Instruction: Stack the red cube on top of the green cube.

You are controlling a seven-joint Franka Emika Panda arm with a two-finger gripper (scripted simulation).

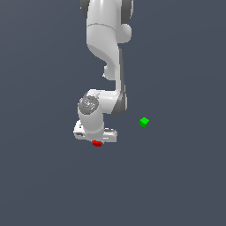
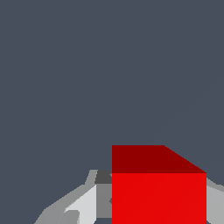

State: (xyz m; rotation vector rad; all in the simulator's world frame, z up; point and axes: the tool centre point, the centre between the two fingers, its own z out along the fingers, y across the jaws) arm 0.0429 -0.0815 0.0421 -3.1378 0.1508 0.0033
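Observation:
The red cube (image 1: 97,143) sits right under my gripper (image 1: 98,140), low at the middle of the exterior view. In the wrist view the red cube (image 2: 159,192) fills the space between the fingers (image 2: 103,197), which press on both of its sides, so my gripper (image 2: 159,210) is shut on it. The green cube (image 1: 144,122) stands alone on the floor, toward the exterior view's right of the gripper and a little farther back. It is out of the wrist view.
The arm (image 1: 106,48) comes down from the top of the exterior view over a plain dark grey floor (image 1: 44,176). Nothing else stands on it.

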